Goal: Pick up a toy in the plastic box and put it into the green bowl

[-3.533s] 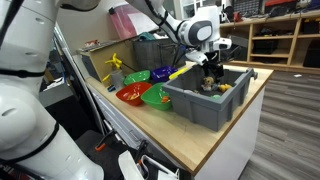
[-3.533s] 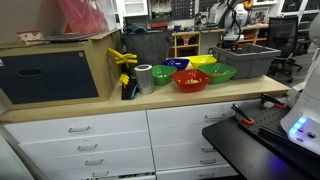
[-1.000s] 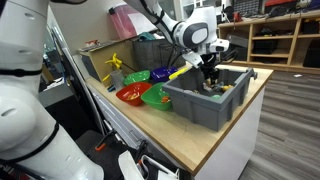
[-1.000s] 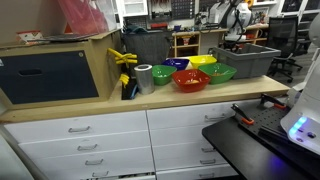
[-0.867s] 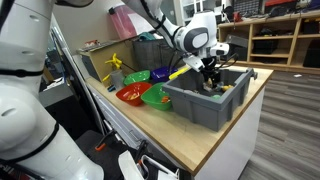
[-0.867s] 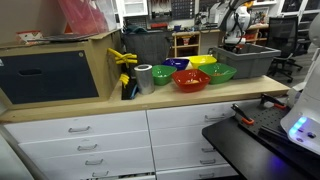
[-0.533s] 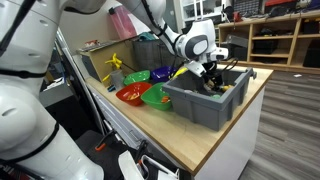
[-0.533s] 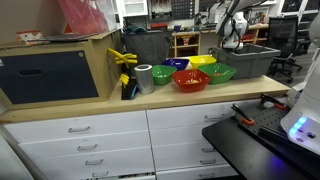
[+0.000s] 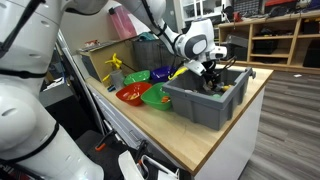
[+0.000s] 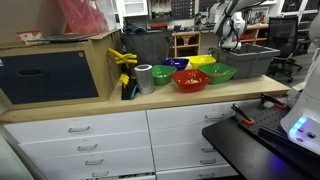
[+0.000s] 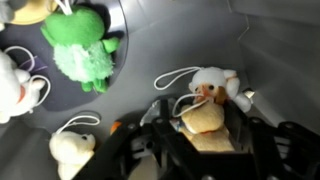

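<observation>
Jaws set either side of a tan-and-white plush toy [image 11: 203,108] on the floor of the plastic box [image 9: 200,108]; clamped or merely straddling, cannot tell. Whole gripper [image 11: 203,136] deep inside the box. Close by in the box, cord loops [image 11: 178,76] and a small white toy [image 11: 68,150]: likely to snag and ride up too. Just outside the box, the green bowl [image 9: 156,96]; soft plush may slip while clearing the wall.

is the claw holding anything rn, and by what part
Cannot tell. The claw is down in the box with a tan and white plush between its jaws, at the tan body; whether they have closed on it is unclear.
</observation>
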Available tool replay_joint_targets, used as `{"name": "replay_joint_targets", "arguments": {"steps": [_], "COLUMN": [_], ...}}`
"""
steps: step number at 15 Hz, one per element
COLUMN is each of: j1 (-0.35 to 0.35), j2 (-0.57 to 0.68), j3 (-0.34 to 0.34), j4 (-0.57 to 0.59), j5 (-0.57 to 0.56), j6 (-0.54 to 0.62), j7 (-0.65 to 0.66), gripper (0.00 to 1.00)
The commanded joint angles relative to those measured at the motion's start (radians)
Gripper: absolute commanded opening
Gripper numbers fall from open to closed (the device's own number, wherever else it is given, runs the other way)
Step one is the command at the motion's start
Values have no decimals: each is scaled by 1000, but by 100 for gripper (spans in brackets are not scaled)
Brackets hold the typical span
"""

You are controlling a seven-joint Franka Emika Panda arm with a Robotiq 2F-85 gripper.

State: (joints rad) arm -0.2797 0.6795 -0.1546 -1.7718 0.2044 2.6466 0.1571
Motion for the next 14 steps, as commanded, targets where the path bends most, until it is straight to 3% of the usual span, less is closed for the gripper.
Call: {"name": "replay_joint_targets", "arguments": {"steps": [1,5,14], "j1": [-4,7,56], "j2": [-4,-31,-223], "j3": [15,4,-63], "j4": [3,-20,-151], "j5": [4,-10,-140], "j6": [9,17,-43], "j7": [-25,-27,-16], "gripper": [27,2,3]}}
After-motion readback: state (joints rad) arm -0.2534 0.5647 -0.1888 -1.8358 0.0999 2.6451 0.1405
